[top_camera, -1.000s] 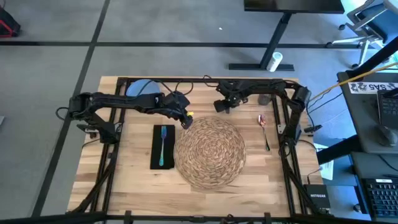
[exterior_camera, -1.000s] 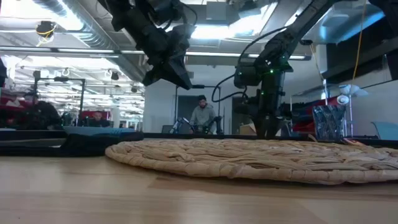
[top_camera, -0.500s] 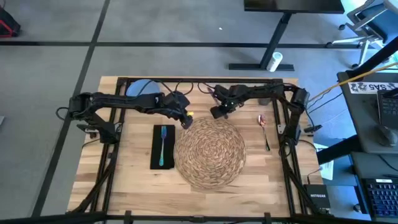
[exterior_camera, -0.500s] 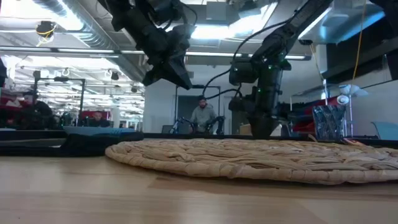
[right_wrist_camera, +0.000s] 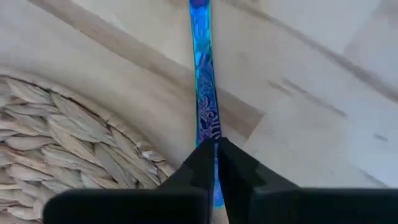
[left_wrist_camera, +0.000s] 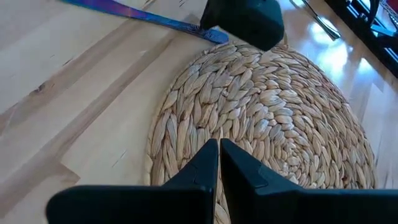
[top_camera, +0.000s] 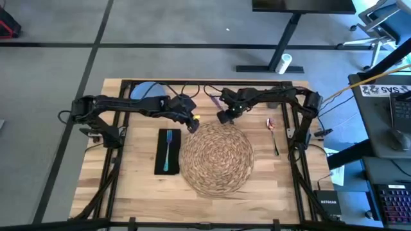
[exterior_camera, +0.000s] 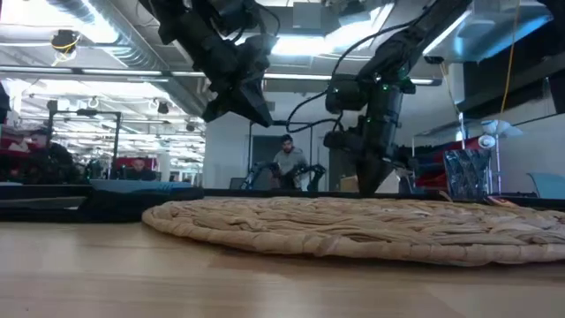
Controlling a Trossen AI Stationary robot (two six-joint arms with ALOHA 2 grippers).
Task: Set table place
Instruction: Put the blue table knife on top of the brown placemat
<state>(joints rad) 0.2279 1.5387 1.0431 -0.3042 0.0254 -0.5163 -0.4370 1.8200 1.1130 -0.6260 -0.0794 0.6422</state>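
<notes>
The round woven placemat (top_camera: 217,157) lies mid-table. Left of it, a teal fork (top_camera: 167,149) rests on the black napkin (top_camera: 167,168). A pale blue plate (top_camera: 145,90) sits at the far left. My right gripper (top_camera: 222,116) stands at the placemat's far edge, shut on a blue-and-purple piece of cutlery (right_wrist_camera: 202,74) that runs out toward the far edge. My left gripper (top_camera: 192,124) hovers shut over the placemat's far-left edge (left_wrist_camera: 186,124) and holds nothing. My right gripper pinches one end of the cutlery piece (right_wrist_camera: 210,134) between its two fingers. The fingers slant down from the table's right and lie along the piece, which runs on past the fingertips (right_wrist_camera: 233,163) over the wood. Whether it is clear of the table, I cannot tell.
A spoon (top_camera: 271,124) lies right of the placemat, with a small grey cup (top_camera: 273,101) behind it. Cables run along the far edge (top_camera: 192,86). Bare wood shows in front of the placemat (top_camera: 141,199).
My right gripper has moved toward the table's left and slightly nearer, up to the placemat's far edge, carrying the blue-and-purple cutlery piece with it.
</notes>
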